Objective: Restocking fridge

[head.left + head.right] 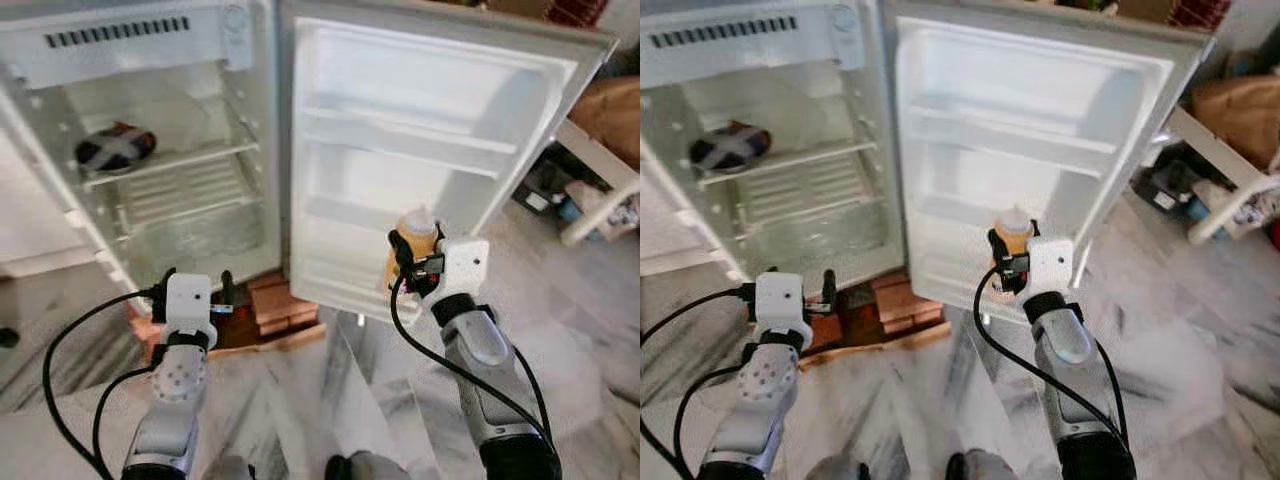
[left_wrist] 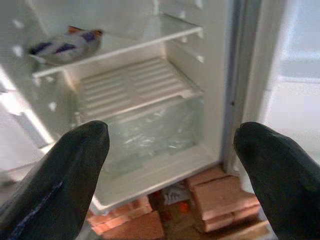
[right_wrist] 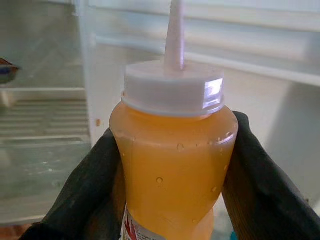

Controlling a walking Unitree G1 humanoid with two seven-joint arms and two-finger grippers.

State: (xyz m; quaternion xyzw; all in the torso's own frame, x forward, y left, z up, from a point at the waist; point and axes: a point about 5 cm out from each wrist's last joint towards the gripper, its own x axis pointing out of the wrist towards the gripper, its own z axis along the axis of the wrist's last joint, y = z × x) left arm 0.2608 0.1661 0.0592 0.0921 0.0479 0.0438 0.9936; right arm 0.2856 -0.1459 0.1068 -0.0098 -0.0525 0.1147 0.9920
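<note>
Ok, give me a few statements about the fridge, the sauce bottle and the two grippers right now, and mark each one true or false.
1. The right gripper is shut on the orange sauce bottle. True.
2. The bottle already stands on a door shelf. False: it is held in front of the open fridge door, whose shelves hold nothing.
3. The left gripper carries a second bottle. False: its fingers are open with nothing between them, facing the fridge interior.
4. A dark wrapped packet lies on the upper wire shelf inside the fridge. True.
5. The fridge rests on bricks. True.
</note>
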